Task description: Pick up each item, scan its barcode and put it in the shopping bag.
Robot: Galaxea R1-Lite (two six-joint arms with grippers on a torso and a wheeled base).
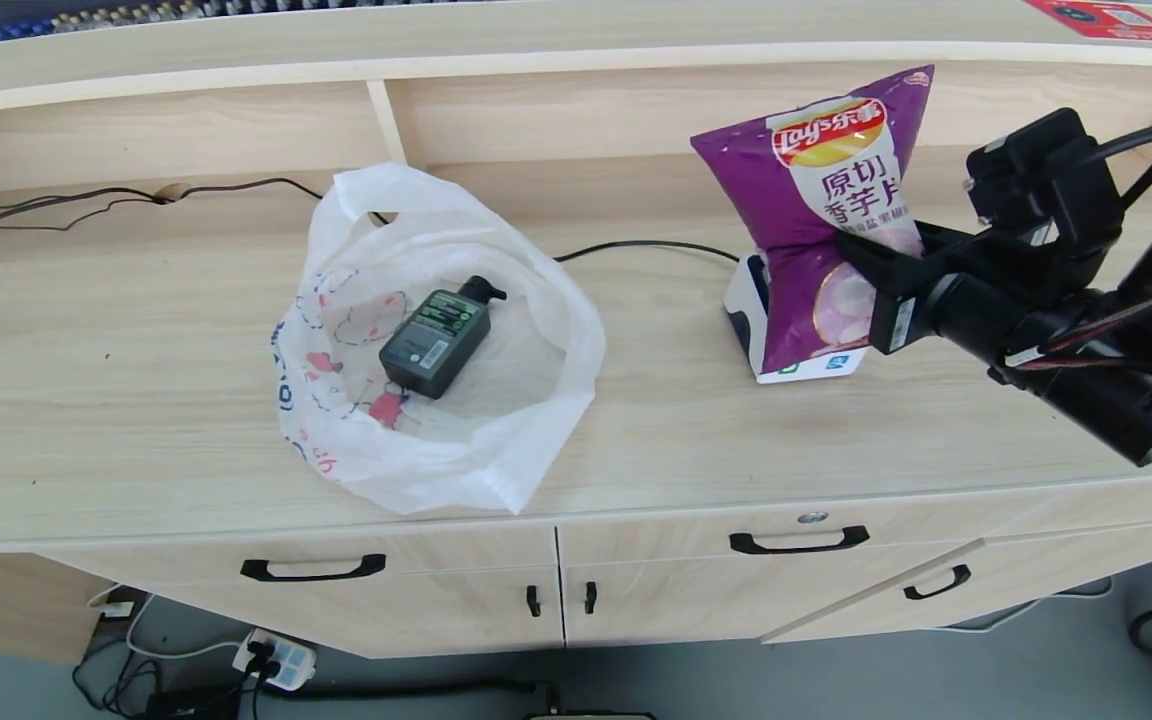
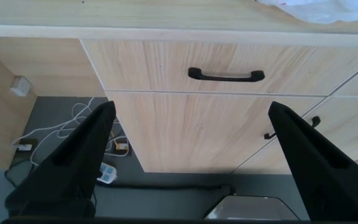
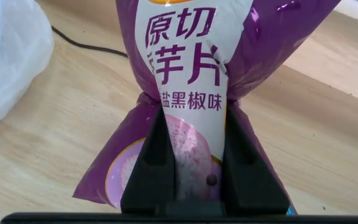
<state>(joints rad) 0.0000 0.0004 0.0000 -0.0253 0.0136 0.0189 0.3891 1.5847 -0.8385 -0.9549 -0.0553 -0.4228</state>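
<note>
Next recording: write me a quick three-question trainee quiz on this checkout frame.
1. True or false: the right gripper is shut on the chip bag.
2. What lies in the shopping bag? A) a dark bottle B) a can C) nothing
3. Fill in: the left gripper, down by the drawers, is ____ (open or shut).

Key: 1 true; 2 A; 3 open.

glossy chip bag [image 1: 829, 215], matt wood counter [image 1: 136, 400]
</note>
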